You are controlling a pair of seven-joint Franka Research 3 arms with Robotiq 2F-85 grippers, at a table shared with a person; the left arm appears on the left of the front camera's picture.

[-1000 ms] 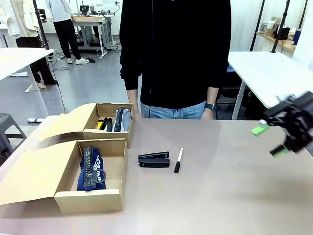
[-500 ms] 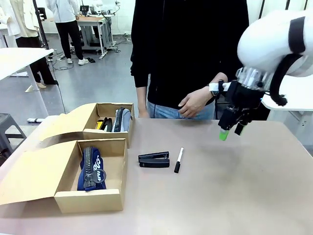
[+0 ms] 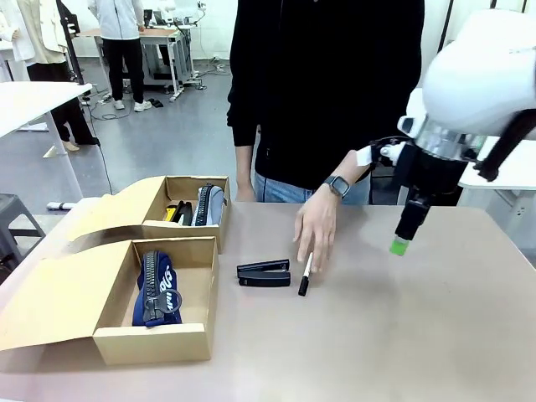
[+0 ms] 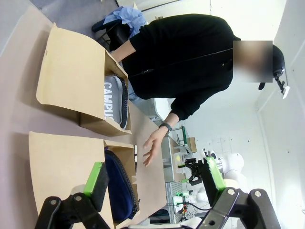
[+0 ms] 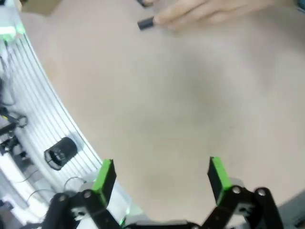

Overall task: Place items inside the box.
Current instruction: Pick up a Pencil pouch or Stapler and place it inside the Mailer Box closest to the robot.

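Observation:
A black stapler (image 3: 263,273) and a black-and-white marker (image 3: 306,275) lie mid-table. A person's hand (image 3: 316,229) rests its fingertips on the marker, whose black end (image 5: 146,22) also shows in the right wrist view. The near box (image 3: 194,339) holds a navy zip pouch (image 3: 157,289). The far box (image 3: 184,234) holds the grey CAMPUS pouch (image 3: 209,203) beside a yellow knife (image 3: 170,213). My right gripper (image 3: 400,243) hangs open over bare table, right of the marker; its jaws (image 5: 161,174) stand wide and empty. My left gripper (image 4: 155,179) is open, looking over both boxes.
Both box lids (image 3: 50,293) lie folded open to the left. The person stands at the far edge behind the marker. The table (image 3: 377,335) is bare to the right of the marker and in front of the stapler. A white table (image 3: 456,117) stands behind on the right.
My right arm swung in from the right edge to over the table near the marker, fingers now pointing down. The person's hand came down onto the marker.

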